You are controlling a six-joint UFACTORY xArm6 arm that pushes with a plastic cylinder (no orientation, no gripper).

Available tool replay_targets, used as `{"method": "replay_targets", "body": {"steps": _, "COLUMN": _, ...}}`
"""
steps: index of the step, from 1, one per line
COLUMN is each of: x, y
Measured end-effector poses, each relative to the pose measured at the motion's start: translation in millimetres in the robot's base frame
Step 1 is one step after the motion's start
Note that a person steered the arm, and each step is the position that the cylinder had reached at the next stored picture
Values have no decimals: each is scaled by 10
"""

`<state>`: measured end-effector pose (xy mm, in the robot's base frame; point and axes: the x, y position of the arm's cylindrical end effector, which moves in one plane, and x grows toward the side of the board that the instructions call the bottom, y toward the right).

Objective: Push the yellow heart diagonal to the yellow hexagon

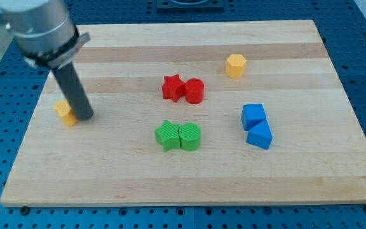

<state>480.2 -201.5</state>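
Observation:
The yellow heart (64,112) lies near the board's left edge, partly hidden behind my rod. My tip (84,117) rests on the board just to the right of the heart, touching or nearly touching it. The yellow hexagon (236,65) stands far off at the view's upper right, alone.
A red star (172,88) and red cylinder (194,91) sit together at the board's middle. A green star (167,135) and green cylinder (190,137) sit below them. A blue cube (253,116) and blue triangular block (260,136) stand at the right. The wooden board (297,184) is ringed by blue pegboard.

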Motion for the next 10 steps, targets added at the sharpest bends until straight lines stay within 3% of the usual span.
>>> {"method": "replay_targets", "body": {"steps": 1, "x": 2, "y": 68}}
{"method": "replay_targets", "body": {"steps": 2, "x": -877, "y": 86}}
{"method": "replay_targets", "body": {"steps": 3, "x": -1309, "y": -237}}
{"method": "replay_targets", "body": {"steps": 4, "x": -1287, "y": -700}}
{"method": "replay_targets", "body": {"steps": 6, "x": -961, "y": -866}}
{"method": "replay_targets", "body": {"steps": 9, "x": 338, "y": -539}}
{"method": "replay_targets", "body": {"steps": 10, "x": 372, "y": -542}}
